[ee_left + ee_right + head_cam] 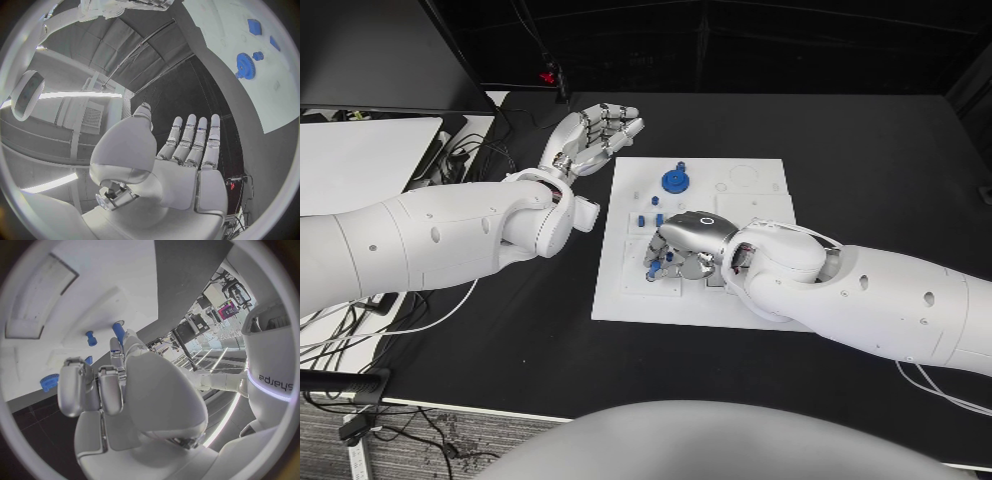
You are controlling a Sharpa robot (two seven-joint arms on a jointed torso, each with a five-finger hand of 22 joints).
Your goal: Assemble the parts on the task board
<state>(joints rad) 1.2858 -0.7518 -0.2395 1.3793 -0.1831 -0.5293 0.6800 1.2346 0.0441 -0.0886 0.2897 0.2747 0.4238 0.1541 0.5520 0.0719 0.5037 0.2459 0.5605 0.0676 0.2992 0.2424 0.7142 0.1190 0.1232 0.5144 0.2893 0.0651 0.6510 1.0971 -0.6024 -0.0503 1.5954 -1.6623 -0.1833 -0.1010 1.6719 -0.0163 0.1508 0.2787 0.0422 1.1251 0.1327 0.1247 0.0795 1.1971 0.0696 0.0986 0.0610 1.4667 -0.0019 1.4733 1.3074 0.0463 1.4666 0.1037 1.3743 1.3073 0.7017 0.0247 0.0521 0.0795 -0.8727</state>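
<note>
The white task board (762, 225) lies in the middle of the black table. A blue gear (675, 181) stands near its far edge, with small blue parts (648, 219) just nearer. My right hand (687, 248) hangs over the board's left middle with its fingers curled down. In the right wrist view a blue peg (117, 330) sticks out between its thumb and a fingertip, another blue peg (91, 337) stands on the board beyond it, and the gear (49, 382) shows off to one side. My left hand (593, 135) hovers beyond the board's far-left corner, fingers (194, 140) straight, holding nothing.
A dark monitor (372, 50) and a white surface (358, 160) with cables (456, 155) sit at the far left of the table. Round recesses (744, 178) mark the board's far-right part. Black tabletop (891, 170) stretches right of the board.
</note>
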